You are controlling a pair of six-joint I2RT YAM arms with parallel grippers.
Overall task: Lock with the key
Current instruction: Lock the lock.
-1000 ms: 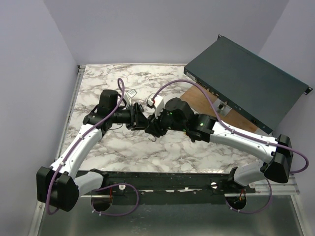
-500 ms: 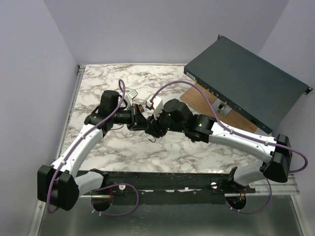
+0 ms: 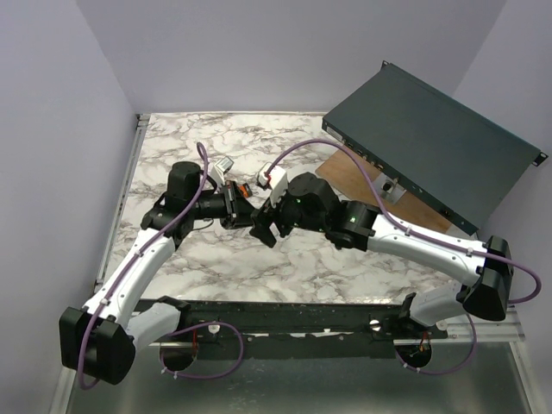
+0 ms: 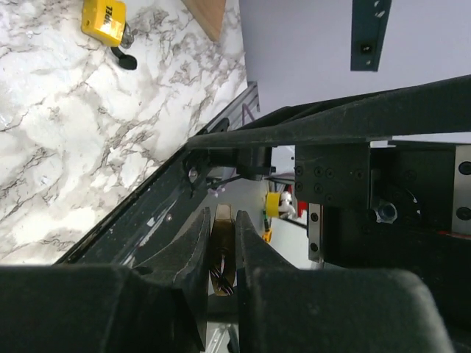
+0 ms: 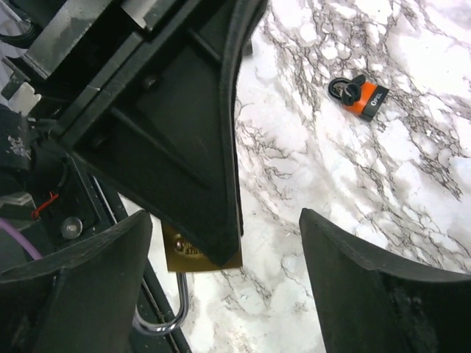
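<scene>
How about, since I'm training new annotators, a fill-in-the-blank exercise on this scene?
The left gripper grips the small brass padlock by its ___, its silver shackle free.
The right gripper has its jaws ___.
The orange padlock with a black key lies on the white marble tabletop, held by ___ gripper.
Missing words: body; open; neither.

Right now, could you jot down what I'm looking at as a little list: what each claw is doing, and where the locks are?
Left gripper: shut on the brass padlock
Brass padlock: body pinched between the left fingers, shackle sticking out free
Right gripper: open, one finger on either side of the brass padlock, not touching it
Orange padlock: lying on the marble table, apart from both grippers
Black key: at the orange padlock
</scene>
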